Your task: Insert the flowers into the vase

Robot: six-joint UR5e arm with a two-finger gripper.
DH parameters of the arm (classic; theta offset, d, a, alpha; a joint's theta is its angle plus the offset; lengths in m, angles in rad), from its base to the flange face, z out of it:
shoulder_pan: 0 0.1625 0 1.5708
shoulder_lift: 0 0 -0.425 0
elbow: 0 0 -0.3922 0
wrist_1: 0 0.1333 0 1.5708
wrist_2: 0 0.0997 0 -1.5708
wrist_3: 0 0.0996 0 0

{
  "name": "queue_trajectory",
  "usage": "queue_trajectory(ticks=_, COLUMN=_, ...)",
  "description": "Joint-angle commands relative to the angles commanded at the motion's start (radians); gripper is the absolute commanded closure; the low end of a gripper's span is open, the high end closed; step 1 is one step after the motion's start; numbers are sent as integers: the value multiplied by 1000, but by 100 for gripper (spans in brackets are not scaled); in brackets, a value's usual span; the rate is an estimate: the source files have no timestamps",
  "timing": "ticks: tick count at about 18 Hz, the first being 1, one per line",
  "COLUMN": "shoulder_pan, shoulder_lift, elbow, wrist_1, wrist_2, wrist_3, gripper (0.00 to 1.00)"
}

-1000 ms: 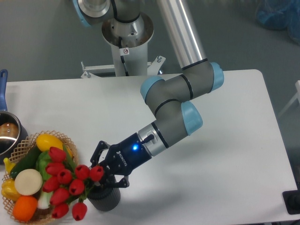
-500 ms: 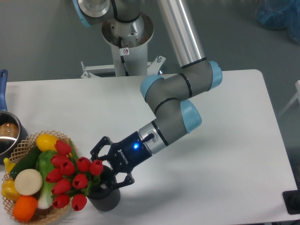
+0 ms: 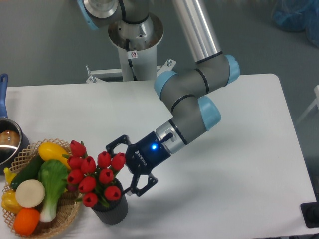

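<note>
gripper (image 3: 128, 167), jaws spread wide and grasping nothing, hangs just right of the flowers (image 3: 94, 172) near the lower left of the frame, blue light glowing on its wrist. its upper finger sits close beside the right-hand buds and its lower finger reaches down past the rim of the vase (image 3: 110, 208); whether either one touches cannot be told from this angle. the red tulips stand with their stems down in the dark ribbed vase at the bottom edge, heads leaning up and to the left toward the basket (image 3: 30, 199) of vegetables beside them. a steel pot (image 3: 9, 142) with a blue handle shows at the far left edge, on the white table (image 3: 239, 199).

by the look of it the bunch is already seated, so the hazard is in the retreat. a finger so close to the buds could snag a leaf or stem as the arm pulls away and drag the bunch back out. the heavy lean of the heads also puts weight over the vase's left rim, and a nudge from the lower finger might tip the small vase toward the basket.
</note>
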Motion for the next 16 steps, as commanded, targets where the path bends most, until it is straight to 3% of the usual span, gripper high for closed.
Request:
queue_trajectory(ticks=6, shoulder_pan=29, shoulder_lift=17, elbow=-20, wrist_1=0, wrist_2=6, wrist_3=3, gripper=0)
queue_trajectory(ticks=9, shoulder_pan=47, shoulder_lift=38, elbow=-20, wrist_1=3, wrist_2=80, wrist_3=6, gripper=0)
queue_trajectory(ticks=16, shoulder_pan=156, shoulder_lift=97, elbow=-28, wrist_1=0, wrist_2=166, wrist_3=11, gripper=0)
